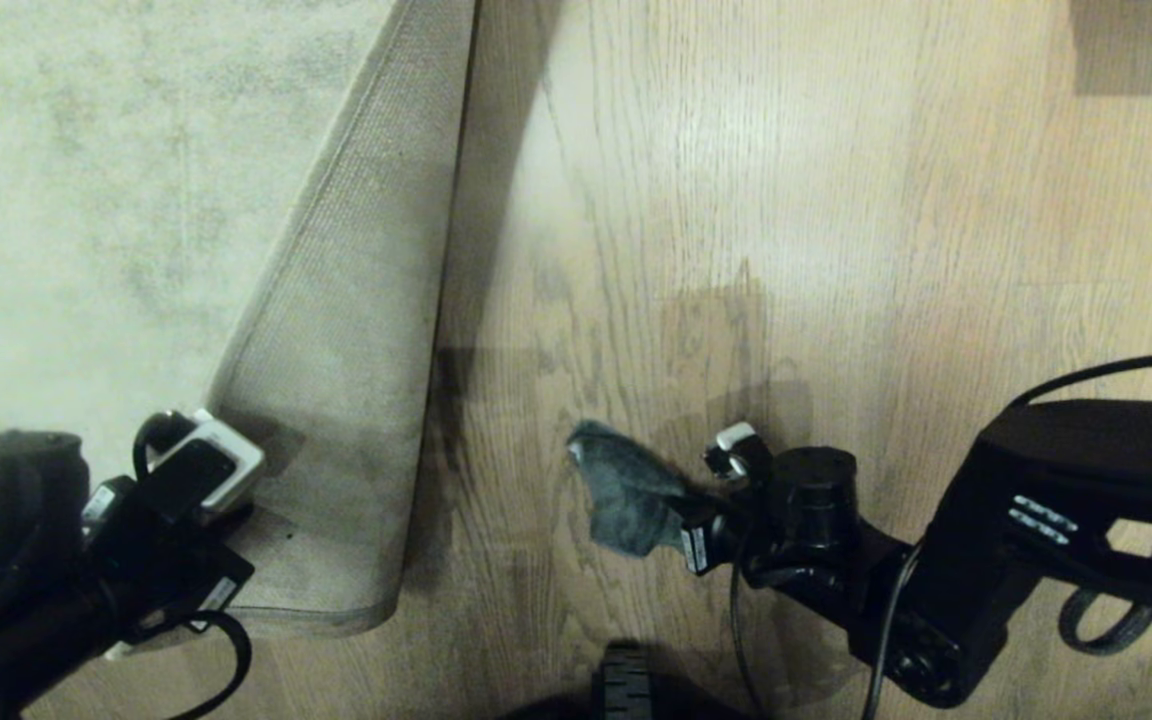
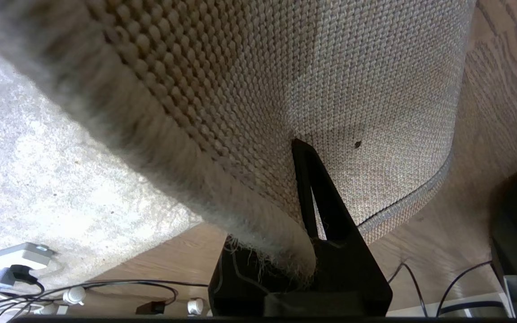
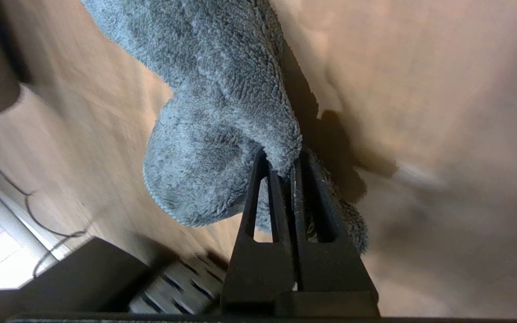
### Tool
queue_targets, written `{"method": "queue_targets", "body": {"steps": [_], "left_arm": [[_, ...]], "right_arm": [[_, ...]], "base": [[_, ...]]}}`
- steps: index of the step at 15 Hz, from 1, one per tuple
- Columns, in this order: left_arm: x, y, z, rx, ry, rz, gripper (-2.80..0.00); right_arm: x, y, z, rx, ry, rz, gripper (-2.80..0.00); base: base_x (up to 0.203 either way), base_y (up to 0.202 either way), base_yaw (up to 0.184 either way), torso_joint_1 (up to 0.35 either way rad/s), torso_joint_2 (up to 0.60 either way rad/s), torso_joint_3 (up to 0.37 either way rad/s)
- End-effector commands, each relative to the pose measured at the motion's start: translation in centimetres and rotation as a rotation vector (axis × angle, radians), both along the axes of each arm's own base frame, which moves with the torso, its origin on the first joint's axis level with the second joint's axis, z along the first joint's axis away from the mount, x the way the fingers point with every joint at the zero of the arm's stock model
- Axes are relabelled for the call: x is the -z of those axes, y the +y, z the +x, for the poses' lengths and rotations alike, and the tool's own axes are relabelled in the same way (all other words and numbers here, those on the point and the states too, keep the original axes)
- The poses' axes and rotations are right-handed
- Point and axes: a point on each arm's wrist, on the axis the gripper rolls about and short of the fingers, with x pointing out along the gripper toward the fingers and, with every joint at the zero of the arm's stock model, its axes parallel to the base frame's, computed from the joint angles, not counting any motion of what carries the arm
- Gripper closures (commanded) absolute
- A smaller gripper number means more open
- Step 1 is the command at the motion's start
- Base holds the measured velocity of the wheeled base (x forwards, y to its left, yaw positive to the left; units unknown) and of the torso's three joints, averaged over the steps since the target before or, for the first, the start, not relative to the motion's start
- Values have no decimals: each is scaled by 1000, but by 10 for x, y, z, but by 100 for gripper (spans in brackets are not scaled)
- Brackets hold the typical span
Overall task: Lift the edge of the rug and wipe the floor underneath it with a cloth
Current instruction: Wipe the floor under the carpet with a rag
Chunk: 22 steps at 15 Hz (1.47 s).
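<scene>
Rug edge [image 1: 356, 330] fills the left part of the head view, folded back so you see its woven beige backing as a long wedge running from the top centre down to the lower left. Your left gripper [image 1: 236, 500] sits at the lower left of the frame, jaws pinched narrow on that folded flap; in the left wrist view a black finger [image 2: 326, 211] presses against the weave while the flap curls over it.

To the right of the fold lies bare floor [image 1: 836, 250], pale wood planks with dark grain. A dark band of shadow runs along the flap's right border, and the strip the rug normally covers lies just beside it.

Your right gripper [image 1: 688, 520] comes in from the lower right and sits lower centre of the head view. Its jaws are closed tight on the cloth [image 1: 626, 490], a small grey-teal rag that hangs out toward the left of the frame. In the right wrist view the cloth [image 3: 222, 134] bulges out past the two black fingers [image 3: 258, 215], with floor behind it.

What matters for the coming move, as a judgement: the uncovered strip lies to the left of the cloth, toward the folded flap, and its long axis runs up and down the frame. The right arm is the one carrying the rag, so it would travel left to the strip and then stroke along the fold line, while the left keeps the flap raised.
</scene>
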Motion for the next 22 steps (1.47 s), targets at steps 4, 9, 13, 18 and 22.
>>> {"method": "queue_targets", "body": {"steps": [4, 9, 13, 18, 22], "left_arm": [[0, 0, 0, 1, -5, 4, 0], [-2, -3, -3, 15, -18, 1, 0], [-4, -2, -4, 15, -27, 0, 0], [-4, -2, -5, 7, -27, -12, 0], [-3, -2, -4, 10, -21, -10, 0]], "right_arm": [[-27, -20, -14, 26, -34, 23, 0], [-41, 16, -42, -112, -64, 53, 0], [-38, 53, -77, -264, -52, 57, 0], [-14, 93, -85, -346, -22, 62, 0], [10, 108, -74, -334, -2, 89, 0]], "base": [[0, 0, 0, 0, 0, 0], [0, 0, 0, 0, 0, 0], [0, 0, 0, 0, 0, 0], [0, 0, 0, 0, 0, 0], [0, 0, 0, 0, 0, 0]]}}
